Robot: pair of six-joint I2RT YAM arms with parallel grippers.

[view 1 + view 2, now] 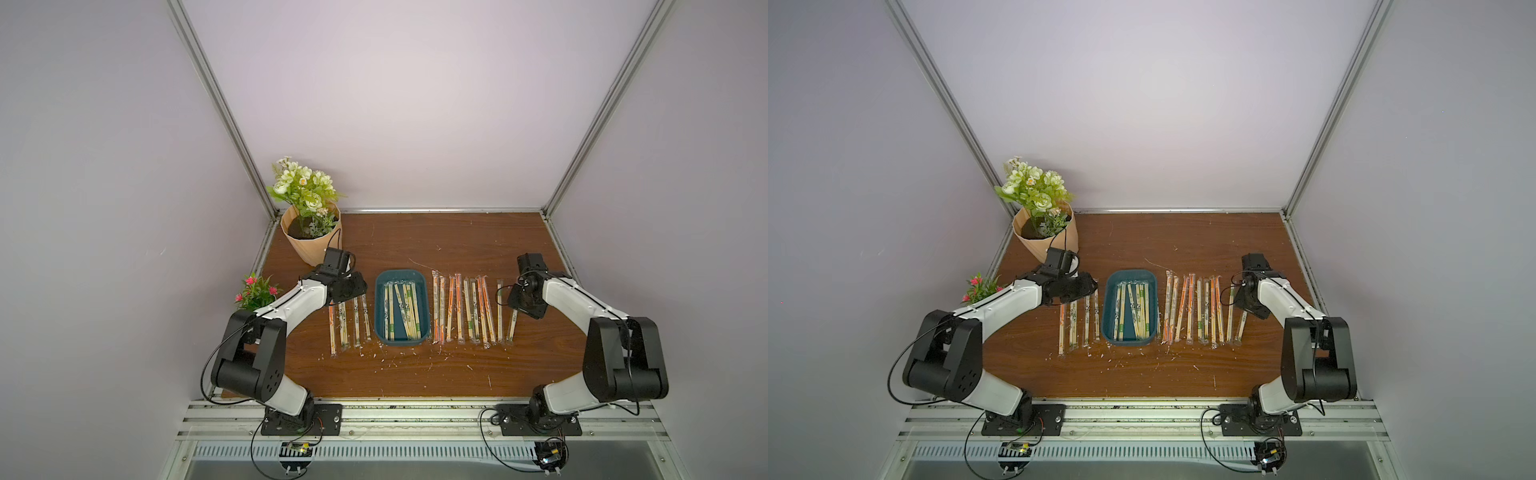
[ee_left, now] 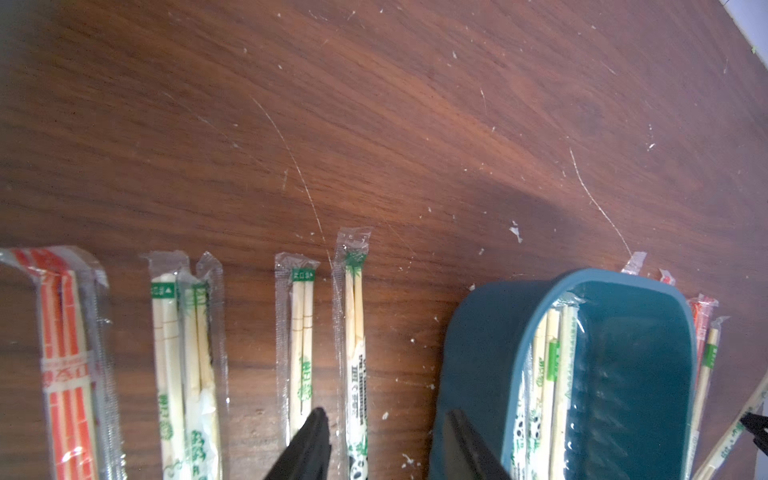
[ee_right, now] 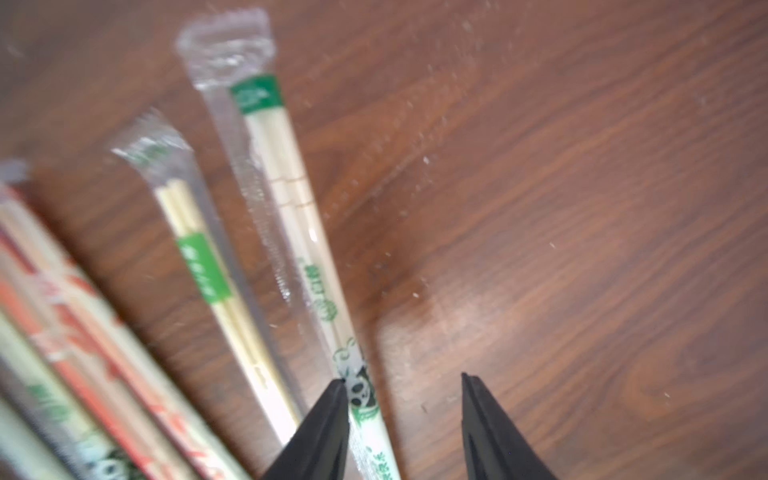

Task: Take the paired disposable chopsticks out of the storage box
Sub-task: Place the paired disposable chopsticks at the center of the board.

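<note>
I'm hovering my left fingers [image 2: 309,446] spread over the table [image 1: 415,241], pinching nothing, with a panda-print sleeved pair [image 2: 356,374] lying loose between them. The teal storage box [image 1: 400,275] is sitting just outside those fingers. The paired disposable chopsticks [image 1: 405,307] inside are lying mostly along its length, pointing away from the arm bases. My right fingers [image 3: 322,432] are standing spread too, with a green-print pair [image 3: 291,208] lying on the table just beside one of them and running ahead of the tips.

Wood table [image 1: 415,249], glossy plastic chopstick sleeves [image 2: 352,249]
</note>
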